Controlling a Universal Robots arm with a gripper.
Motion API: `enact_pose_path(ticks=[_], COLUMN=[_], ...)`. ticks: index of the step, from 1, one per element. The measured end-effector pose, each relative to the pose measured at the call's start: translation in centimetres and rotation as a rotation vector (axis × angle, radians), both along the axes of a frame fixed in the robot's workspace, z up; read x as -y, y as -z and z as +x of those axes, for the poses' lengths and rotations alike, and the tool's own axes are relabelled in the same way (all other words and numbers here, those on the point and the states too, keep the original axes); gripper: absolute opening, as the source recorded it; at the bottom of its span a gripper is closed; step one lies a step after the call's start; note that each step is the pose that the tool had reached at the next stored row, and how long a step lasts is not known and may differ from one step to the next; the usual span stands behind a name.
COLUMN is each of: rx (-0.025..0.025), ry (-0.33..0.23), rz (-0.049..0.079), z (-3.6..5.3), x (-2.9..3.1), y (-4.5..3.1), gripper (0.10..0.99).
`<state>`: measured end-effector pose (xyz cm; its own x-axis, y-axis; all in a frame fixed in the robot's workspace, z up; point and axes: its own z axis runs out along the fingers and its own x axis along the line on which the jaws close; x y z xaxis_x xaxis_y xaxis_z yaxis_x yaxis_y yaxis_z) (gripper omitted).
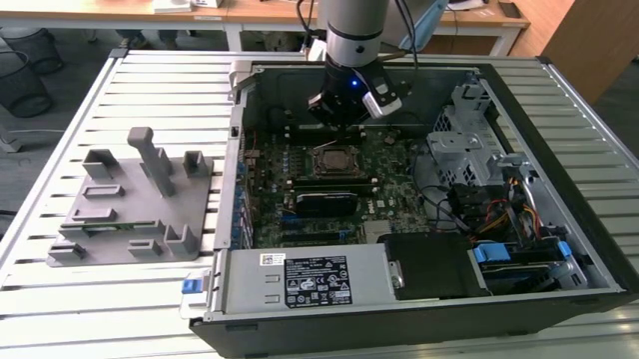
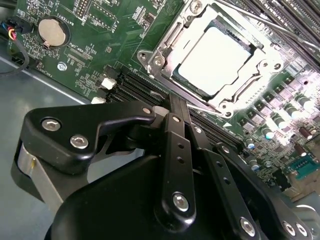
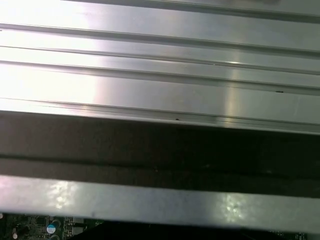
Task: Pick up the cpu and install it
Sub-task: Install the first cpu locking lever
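Silvery-grey cpu [image 2: 216, 59]: seated flat inside the socket frame [image 2: 159, 61] on the motherboard [image 2: 90, 55], as the second wrist view shows; the metal frame surrounds it on all sides, and a thin lever rod [image 2: 260, 20] runs along one edge of the frame.

Gripper [image 2: 175, 107]: black, its fingers [image 2: 176, 150] pressed together with nothing between them, tips pointing toward the socket and just short of the frame's near edge. It touches neither the cpu nor the frame in the second wrist view.

Gripper [image 1: 340, 123], exterior view: hangs on the arm [image 1: 352, 30] inside the open computer case [image 1: 559, 247], above the board and just behind the socket [image 1: 331, 160], where the cpu itself is too small to tell apart.

Coin battery [image 2: 52, 32]: round, silver, on the board, well apart from the socket.

Grey fixture [image 1: 135, 202]: on the slatted table [image 1: 150, 82] at the exterior view's left, beside the case, with a green memory stick [image 1: 100, 224] lying in one of its slots.

Power supply [image 1: 299, 278]: grey box with a label, at the case's near edge.

First wrist view: ribbed metal slats [image 3: 160, 65] and a dark band, with a sliver of green board [image 3: 45, 227] at one edge.
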<state>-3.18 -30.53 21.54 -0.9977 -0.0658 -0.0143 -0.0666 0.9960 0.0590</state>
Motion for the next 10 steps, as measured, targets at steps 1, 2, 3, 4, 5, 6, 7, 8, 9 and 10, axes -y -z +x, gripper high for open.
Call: enact_pose_path(ticks=[1, 2, 3, 4, 5, 6, 7, 8, 9, 10], rx=[0.0000, -0.0001, 0.0000, -0.0001, -0.0001, -0.0001, -0.0001, 0.0000, 0.0000, -0.0001], ry=[0.000, 0.000, 0.000, 0.000, 0.000, 0.000, 0.000, 0.000, 0.000, 0.000], rz=[0.000, 0.000, 0.000, 0.000, 0.000, 0.000, 0.000, 0.000, 0.000, 0.000], z=[0.03, 0.04, 0.06, 0.08, 0.11, 0.13, 0.16, 0.21, 0.25, 0.29], x=[0.00, 0.00, 0.00, 0.00, 0.00, 0.00, 0.00, 0.00, 0.00, 0.00], y=[0.06, 0.12, 0.20, 0.28, 0.35, 0.44, 0.52, 0.60, 0.68, 0.77], gripper=[0.106, 0.106, 0.106, 0.106, 0.106, 0.106, 0.106, 0.106, 0.106, 0.106])
